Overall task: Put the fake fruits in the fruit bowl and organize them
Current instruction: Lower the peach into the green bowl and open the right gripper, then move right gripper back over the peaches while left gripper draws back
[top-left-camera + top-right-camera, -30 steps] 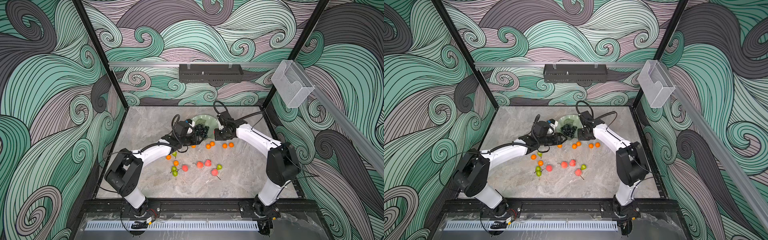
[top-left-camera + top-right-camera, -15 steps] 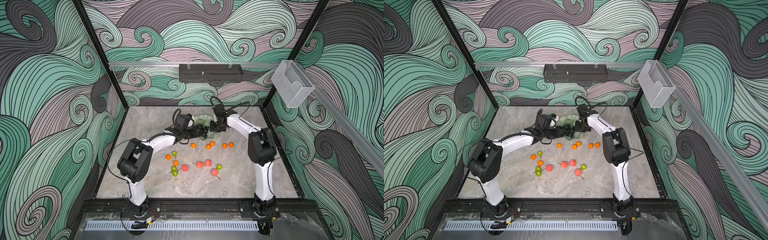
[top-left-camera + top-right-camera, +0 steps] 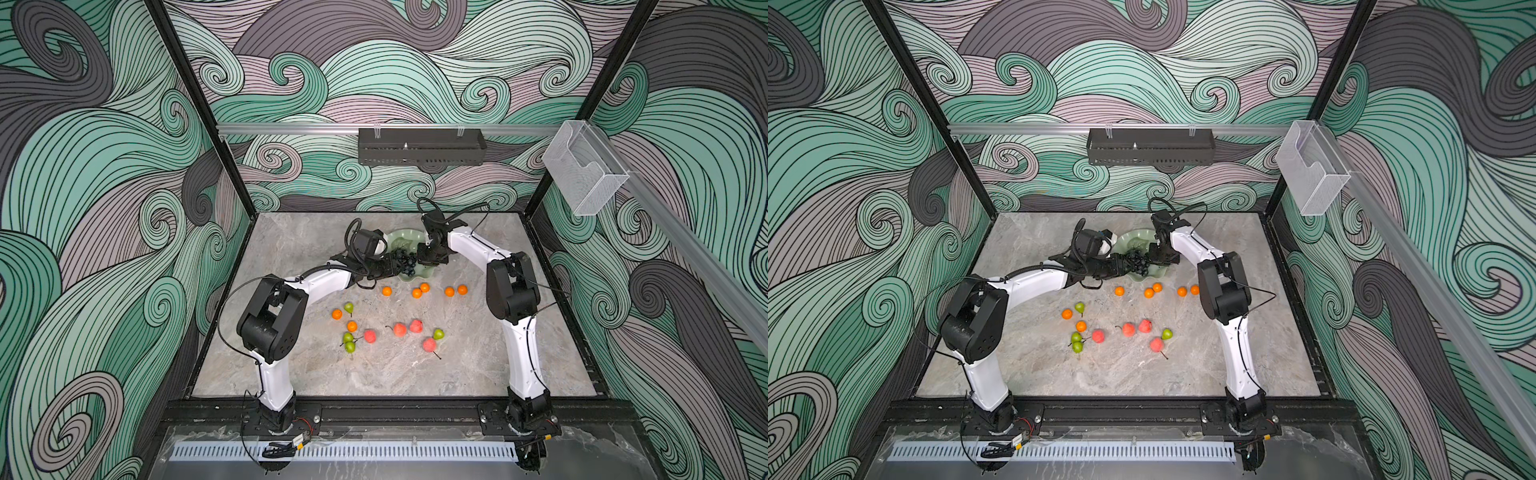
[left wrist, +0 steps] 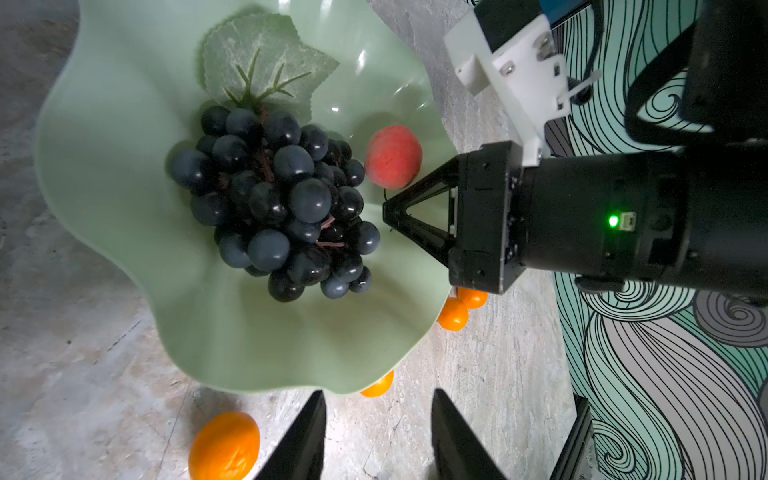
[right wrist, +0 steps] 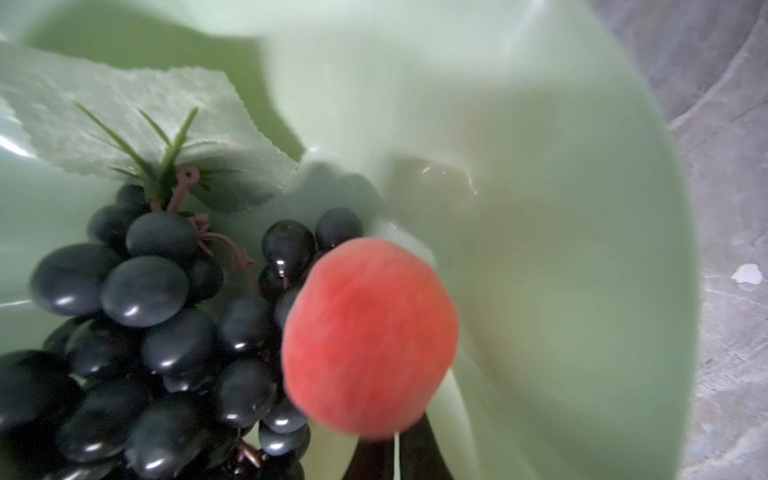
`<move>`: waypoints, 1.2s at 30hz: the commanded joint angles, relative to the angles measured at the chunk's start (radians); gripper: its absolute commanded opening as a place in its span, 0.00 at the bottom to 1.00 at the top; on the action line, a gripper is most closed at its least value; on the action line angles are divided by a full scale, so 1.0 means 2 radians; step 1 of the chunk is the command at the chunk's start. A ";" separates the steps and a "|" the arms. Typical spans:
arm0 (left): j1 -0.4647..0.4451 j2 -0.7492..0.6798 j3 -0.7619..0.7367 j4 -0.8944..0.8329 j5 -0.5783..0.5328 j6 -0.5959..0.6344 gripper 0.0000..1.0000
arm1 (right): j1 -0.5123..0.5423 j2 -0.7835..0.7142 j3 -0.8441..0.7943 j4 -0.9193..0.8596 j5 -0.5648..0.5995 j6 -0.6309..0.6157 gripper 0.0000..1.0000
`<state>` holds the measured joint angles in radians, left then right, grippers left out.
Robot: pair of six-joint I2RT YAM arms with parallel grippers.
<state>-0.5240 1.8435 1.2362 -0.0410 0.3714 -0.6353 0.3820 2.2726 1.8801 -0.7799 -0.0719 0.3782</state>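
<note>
Currently the fruit bowl (image 4: 104, 174) sits toward the back of the tabletop (image 3: 374, 374), and both tools meet at it. Inside lie the grape bunch (image 4: 278, 199) with its leaf (image 4: 257, 54) and one peach (image 4: 392, 156), which touches the grapes. The peach lies just ahead of the right tool (image 4: 388, 208), its thin dark stem curling at the tool's tip. The left tool (image 4: 378, 395) hangs just outside the bowl's rim, with an orange (image 4: 224, 446) near it on the tabletop. In both top views the arms cover that peach and part of the bowl. The right wrist view is blurred and cuts the right tool's fingers off at the frame edge. The left wrist view does the same to the left tool's fingers, and there one orange sits half hidden behind the rim. The left tool stands partly open and holds nothing. The right tool's jaws are drawn to a point with only a hairline of light between them; whether they pinch the stem cannot be told. Other oranges (image 3: 449, 291), pears (image 3: 348, 307) and peaches (image 3: 400, 330) lie loose on the tabletop, well apart from both tools.
</note>
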 commanded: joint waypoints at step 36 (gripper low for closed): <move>-0.192 -0.401 -0.279 -0.111 -0.158 -0.032 0.44 | 0.179 -0.534 -0.534 0.008 0.070 0.124 0.20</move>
<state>-0.8688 1.0748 0.6949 -0.2310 0.1345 -0.6670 0.7044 1.2404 0.8516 -0.7486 0.0360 0.5571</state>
